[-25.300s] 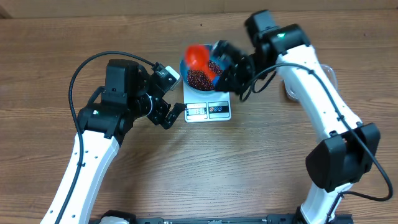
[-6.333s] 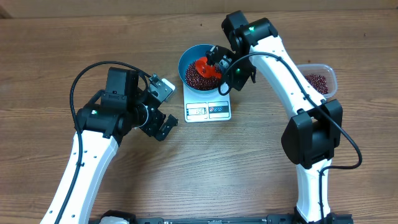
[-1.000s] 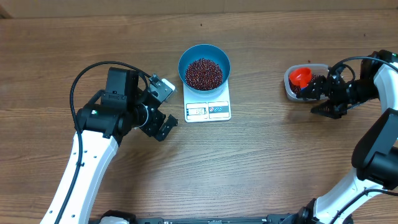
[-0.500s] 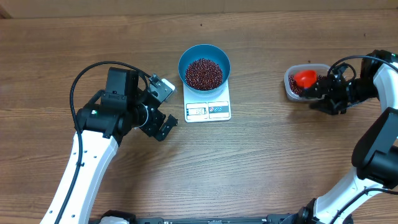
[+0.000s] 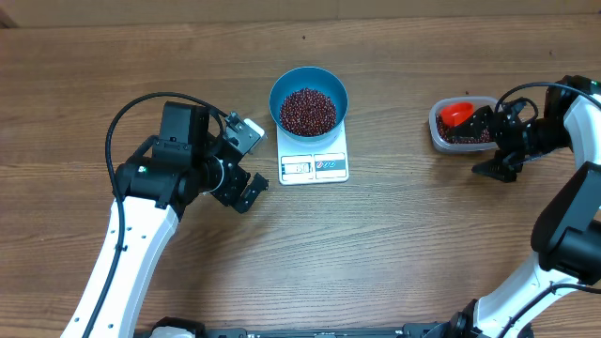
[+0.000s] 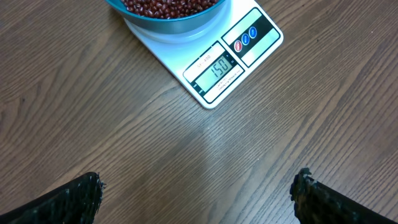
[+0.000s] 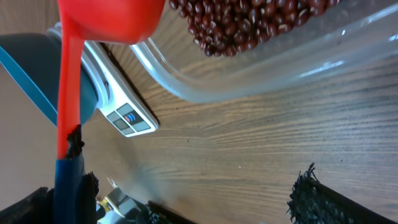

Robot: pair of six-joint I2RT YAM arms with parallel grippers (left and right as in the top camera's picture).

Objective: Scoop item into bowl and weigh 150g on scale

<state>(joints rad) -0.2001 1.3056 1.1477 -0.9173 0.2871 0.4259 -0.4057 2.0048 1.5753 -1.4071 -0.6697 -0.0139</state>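
Overhead, I see the blue bowl [image 5: 278, 94] sitting on the white scale [image 5: 315, 166], with the beans [image 5: 308, 111] heaped inside it. Through the left wrist camera the scale's display [image 6: 217, 67] reads 150. The left gripper [image 5: 249, 192] hangs well above the table [image 5: 376, 253], to the left of the scale and apart from it, its fingers spread wide with nothing between them. Far to the right, the red scoop [image 5: 457, 114] lies in the clear tub [image 5: 435, 127] on top of more beans. The right gripper [image 5: 488, 143] sits at the tub's right side with its fingers parted. On the right wrist camera the scoop's handle [image 7: 67, 93] runs down close to one finger; I cannot tell whether they touch.
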